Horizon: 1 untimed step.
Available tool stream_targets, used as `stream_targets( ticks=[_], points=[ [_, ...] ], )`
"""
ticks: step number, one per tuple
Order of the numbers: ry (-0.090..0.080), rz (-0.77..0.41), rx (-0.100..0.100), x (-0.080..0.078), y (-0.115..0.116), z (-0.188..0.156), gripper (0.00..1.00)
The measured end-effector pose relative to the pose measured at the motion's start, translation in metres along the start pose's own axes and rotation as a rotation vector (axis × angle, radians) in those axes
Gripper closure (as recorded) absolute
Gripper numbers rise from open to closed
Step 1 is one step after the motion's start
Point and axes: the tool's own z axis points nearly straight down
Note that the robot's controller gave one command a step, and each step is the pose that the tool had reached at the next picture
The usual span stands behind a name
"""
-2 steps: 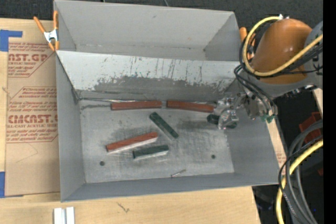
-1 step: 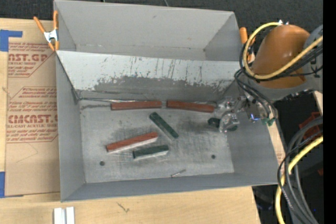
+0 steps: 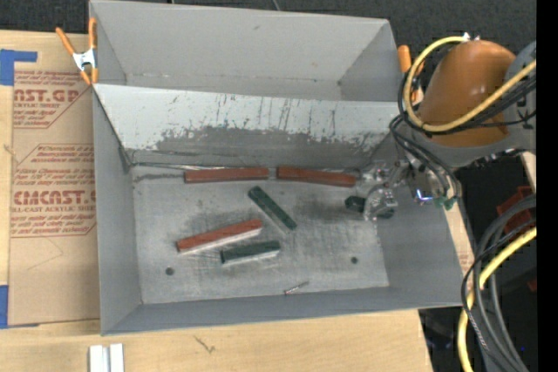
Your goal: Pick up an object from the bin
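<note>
Scratched grey bin (image 3: 244,48) floor. The pincer (image 3: 377,201) sits low at 3 o'clock, open or closed I cannot tell, just beside a red-brown stick (image 3: 316,177) lying along the 12 o'clock wall. A green stick (image 3: 271,208) lies at centre, with open floor toward 5 o'clock.

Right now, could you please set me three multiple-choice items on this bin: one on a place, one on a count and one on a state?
1. Where is the gripper? A. at the right of the grey metal bin's floor; B. at its left front corner; C. outside it.
2. How many dark green flat sticks lie inside? A. one; B. two; C. four.
3. How do the two red-brown flat bars at the back lie? A. upright; B. stacked; C. flat, end to end.
Key: 1 A, it hangs by the right bar's end. 2 B, one tilted, one beside the red-and-white bar. 3 C, both run along the back wall's foot.
</note>
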Motion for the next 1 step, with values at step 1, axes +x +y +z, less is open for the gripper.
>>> stream_targets(
  ticks=[1],
  points=[
    [-0.004,-0.002,0.001,-0.0092,0.0069,-0.0700,1.00]
  ],
)
